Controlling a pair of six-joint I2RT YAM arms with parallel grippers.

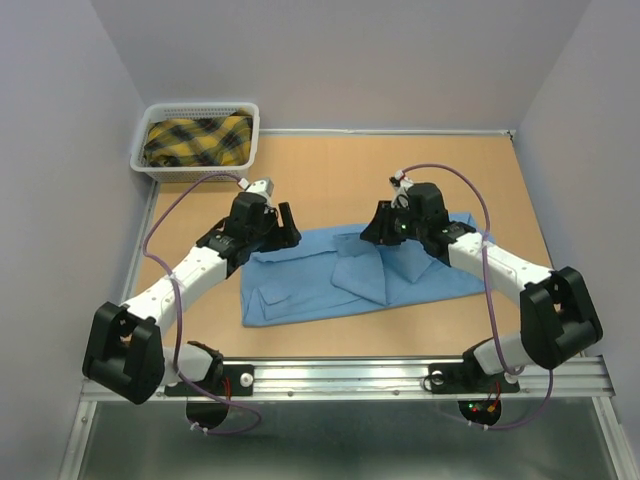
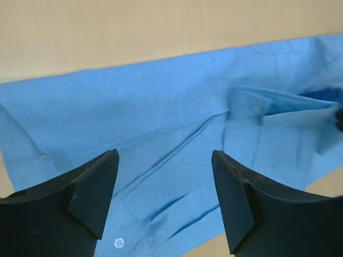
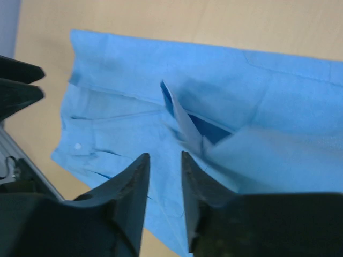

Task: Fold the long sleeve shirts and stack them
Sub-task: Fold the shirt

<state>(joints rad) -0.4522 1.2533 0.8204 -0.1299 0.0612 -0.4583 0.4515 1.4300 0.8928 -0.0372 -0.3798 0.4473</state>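
I am holding my left gripper (image 1: 287, 226) over the far left edge of the light blue shirt (image 1: 310, 288), which is lying flat on the table (image 1: 330, 170). My right gripper (image 1: 378, 227) is hanging above its far middle part. A white basket (image 1: 147, 160) with yellow-black checked cloth (image 1: 200, 140) is standing at the far left corner.

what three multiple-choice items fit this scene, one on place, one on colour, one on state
1. Where is the basket? A far left corner; B near right corner; C between the arms' bases.
2. What colour is the shirt on the table? A red; B light blue; C white.
3. How do the left jaws stand? A shut on the shirt; B shut on the basket; C open, holding nothing.
Key: 1 A, it sits far left in the top view. 2 B, the cloth is light blue in every view. 3 C, the left wrist view shows them wide apart above the shirt, empty.
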